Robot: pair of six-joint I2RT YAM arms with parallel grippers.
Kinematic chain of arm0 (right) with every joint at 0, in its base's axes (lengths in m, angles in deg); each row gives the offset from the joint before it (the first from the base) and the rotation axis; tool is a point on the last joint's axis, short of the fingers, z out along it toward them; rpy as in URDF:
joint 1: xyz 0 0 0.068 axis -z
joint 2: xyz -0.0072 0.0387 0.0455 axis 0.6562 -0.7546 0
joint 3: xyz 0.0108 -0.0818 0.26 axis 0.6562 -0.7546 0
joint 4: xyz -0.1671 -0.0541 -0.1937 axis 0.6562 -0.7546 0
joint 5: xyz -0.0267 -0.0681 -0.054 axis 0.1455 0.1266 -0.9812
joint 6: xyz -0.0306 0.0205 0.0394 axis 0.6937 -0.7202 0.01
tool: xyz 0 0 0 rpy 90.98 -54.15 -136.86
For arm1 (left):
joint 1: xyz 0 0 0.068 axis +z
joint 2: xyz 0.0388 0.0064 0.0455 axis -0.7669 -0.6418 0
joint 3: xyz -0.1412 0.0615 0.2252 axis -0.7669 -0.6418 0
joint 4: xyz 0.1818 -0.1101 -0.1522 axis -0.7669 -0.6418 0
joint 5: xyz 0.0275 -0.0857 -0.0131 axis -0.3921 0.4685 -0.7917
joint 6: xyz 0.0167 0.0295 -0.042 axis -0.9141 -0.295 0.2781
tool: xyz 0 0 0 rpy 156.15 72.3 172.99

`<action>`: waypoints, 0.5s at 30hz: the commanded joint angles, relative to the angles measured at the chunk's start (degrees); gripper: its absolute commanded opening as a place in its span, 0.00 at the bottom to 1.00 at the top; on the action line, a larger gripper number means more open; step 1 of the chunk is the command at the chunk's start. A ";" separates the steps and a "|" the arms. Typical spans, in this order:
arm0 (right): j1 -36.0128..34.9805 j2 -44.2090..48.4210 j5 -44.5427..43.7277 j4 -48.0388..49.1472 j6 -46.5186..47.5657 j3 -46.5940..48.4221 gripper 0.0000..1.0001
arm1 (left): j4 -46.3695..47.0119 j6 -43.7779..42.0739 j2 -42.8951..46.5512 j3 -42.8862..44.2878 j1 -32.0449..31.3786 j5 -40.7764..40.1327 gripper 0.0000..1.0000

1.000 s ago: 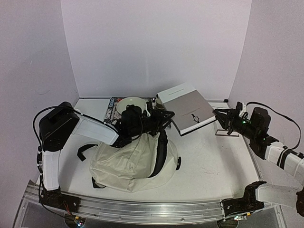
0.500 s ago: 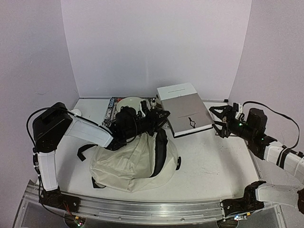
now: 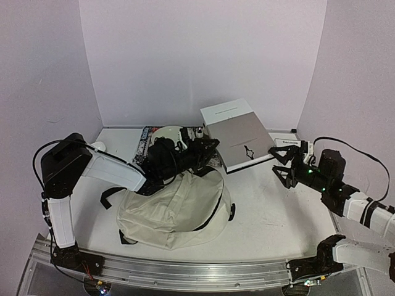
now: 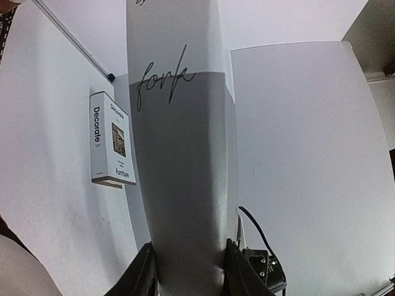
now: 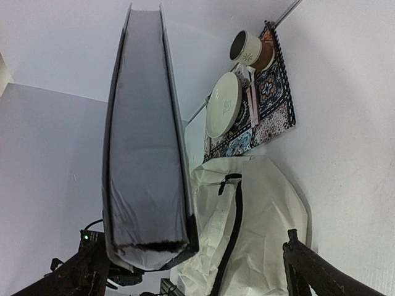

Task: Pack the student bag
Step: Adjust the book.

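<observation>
Toward 7 o'clock of the white surface [image 3: 271, 209], the student bag [image 3: 176, 209] lies slumped on its side, cream fabric with a black zip line curving along its 3 o'clock flank and a black strap trailing out at 9 o'clock. The left arm reaches over the bag's far edge, and the left jaws are clamped on the near end of a large grey-and-white book [image 3: 237, 132], one finger pressed to each cover. The book is tilted at about 1 o'clock and blocks the back corner behind it. It also fills the middle of the left wrist view and stands left of centre, edge-on, in the right.

On its spine a script word reads "fork". The printing on its white band is too small to make out.

At 11 o'clock a patterned cloth placemat [image 5: 271, 98] lies against the back wall. It carries a cream plate [image 5: 223, 105] and a cream mug [image 5: 245, 46] with a small flower mark. The left wrist partly hides them from above.

The right jaws stand spread wide at 3 o'clock, clear of the big book and holding nothing.

Near the far right edge, a small white book [image 4: 111, 145] reads "Decorate" and "Furniture"; its finer lines cannot be read.
</observation>
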 commanded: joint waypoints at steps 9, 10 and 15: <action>-10.20 -10.90 -5.69 23.96 1.10 1.28 0.98 | 6.05 2.12 2.41 2.02 -0.90 -2.46 0.13; -10.90 -12.20 -6.00 25.06 1.23 1.77 0.98 | 6.06 2.14 2.42 2.10 -1.06 -2.68 0.13; -13.96 -17.14 -7.11 28.45 2.56 4.77 0.98 | 6.17 1.75 1.96 2.90 -1.70 -3.08 0.13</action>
